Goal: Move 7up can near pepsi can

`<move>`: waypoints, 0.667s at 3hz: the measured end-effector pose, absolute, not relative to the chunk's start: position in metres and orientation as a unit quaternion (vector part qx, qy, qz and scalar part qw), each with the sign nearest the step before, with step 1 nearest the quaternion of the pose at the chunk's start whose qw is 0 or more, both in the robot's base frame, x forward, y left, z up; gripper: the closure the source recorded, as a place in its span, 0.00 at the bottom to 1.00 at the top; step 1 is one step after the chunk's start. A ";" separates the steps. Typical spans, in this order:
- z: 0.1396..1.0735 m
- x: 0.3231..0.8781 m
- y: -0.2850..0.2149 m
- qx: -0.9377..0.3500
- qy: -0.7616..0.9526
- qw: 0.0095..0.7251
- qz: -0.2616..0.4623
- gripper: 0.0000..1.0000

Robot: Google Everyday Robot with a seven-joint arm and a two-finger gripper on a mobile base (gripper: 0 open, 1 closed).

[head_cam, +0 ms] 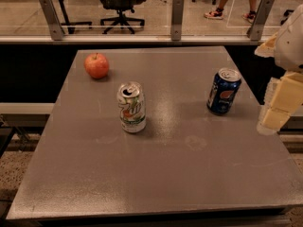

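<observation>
- Reach not yet begun: hand [274, 113] by right edge of tabletop [156, 178], prob. empty; grip open.
- Next: pass pepsi can [223, 91], grasp upright 7up can [132, 108].

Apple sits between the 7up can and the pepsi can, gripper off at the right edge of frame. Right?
Not quite. The camera view shows the apple behind and to the left of the 7up can, not between it and the pepsi can. The gripper is at the right edge of frame, as you said.
</observation>
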State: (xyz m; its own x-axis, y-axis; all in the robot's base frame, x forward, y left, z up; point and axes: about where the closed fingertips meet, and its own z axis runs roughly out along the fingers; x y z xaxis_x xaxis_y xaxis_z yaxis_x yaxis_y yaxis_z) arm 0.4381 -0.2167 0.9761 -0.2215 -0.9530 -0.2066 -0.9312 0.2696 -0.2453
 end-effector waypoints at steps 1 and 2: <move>0.978 0.441 -0.212 -0.605 0.778 0.166 -0.033 0.00; 0.981 0.455 -0.193 -0.610 0.768 0.192 -0.021 0.00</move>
